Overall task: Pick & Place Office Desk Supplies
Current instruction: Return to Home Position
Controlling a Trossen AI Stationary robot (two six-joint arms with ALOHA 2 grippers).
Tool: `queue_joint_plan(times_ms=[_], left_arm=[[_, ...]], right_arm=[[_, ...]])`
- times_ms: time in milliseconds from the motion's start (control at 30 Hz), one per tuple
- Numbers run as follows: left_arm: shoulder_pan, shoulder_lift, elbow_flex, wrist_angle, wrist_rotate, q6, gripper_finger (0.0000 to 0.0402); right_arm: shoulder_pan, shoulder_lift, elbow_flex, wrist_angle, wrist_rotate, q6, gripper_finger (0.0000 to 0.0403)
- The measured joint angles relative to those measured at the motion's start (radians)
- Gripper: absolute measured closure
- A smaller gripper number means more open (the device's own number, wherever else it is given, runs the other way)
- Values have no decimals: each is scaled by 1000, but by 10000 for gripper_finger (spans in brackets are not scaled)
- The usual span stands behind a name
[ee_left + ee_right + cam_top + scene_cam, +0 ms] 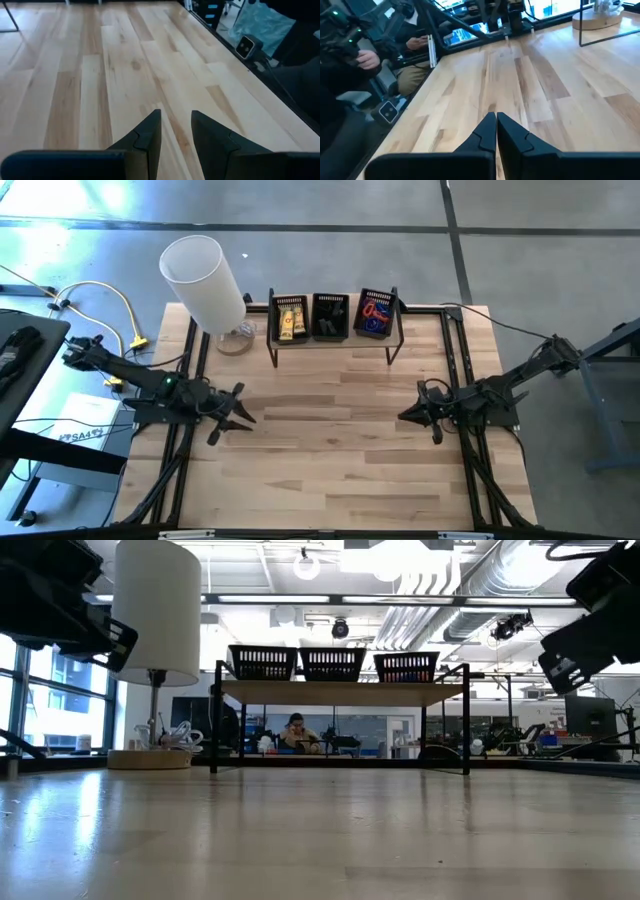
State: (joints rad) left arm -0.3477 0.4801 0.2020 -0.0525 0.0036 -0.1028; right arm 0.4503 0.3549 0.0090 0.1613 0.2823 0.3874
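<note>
Left gripper (pixel 238 417): fingers (pixel 150 135) apart by a narrow gap, nothing between them. It hangs over the table's left side, tips toward the centre.
Right gripper (pixel 408 417): fingers (pixel 485 135) pressed together, empty, over the right side facing the left one.
Table (pixel 330 480): we note bare wood planks between the grippers and out to the near edge, with open room across the middle.
Room: a glazed hall beyond the far edge, where a person (pixel 296 730) sits past the shelf.
Lamp (pixel 203 275): white cylinder shade at the far left, just beside the shelf.
Shelf (pixel 340 692): at the far edge, carrying three black bins (pixel 332 663) in a row.
Supplies: yellow packets (pixel 291 320) in the left bin, dark pieces (pixel 331 318) in the middle, red and blue loops (pixel 376 313) in the right.
Unclear: we cannot count the items, and the low view shows only bin walls.
</note>
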Motion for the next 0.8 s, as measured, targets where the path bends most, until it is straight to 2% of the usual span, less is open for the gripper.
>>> queue_joint_plan(times_ms=[167, 333, 567, 733, 800], left_arm=[[63, -40, 0, -102, 61, -4, 300], [103, -163, 0, -143, 61, -17, 300], [138, -327, 0, -197, 60, -2, 300], [136, -373, 0, -214, 60, -2, 300], [136, -375, 0, -220, 60, -2, 300]], right_arm=[[0, -25, 0, -3, -65, -25, 401], [0, -93, 0, -86, -157, -13, 401], [-8, -223, 55, -246, -100, -68, 401], [-8, -339, 92, -357, -44, -83, 401], [-8, -348, 91, -359, -42, -105, 401]])
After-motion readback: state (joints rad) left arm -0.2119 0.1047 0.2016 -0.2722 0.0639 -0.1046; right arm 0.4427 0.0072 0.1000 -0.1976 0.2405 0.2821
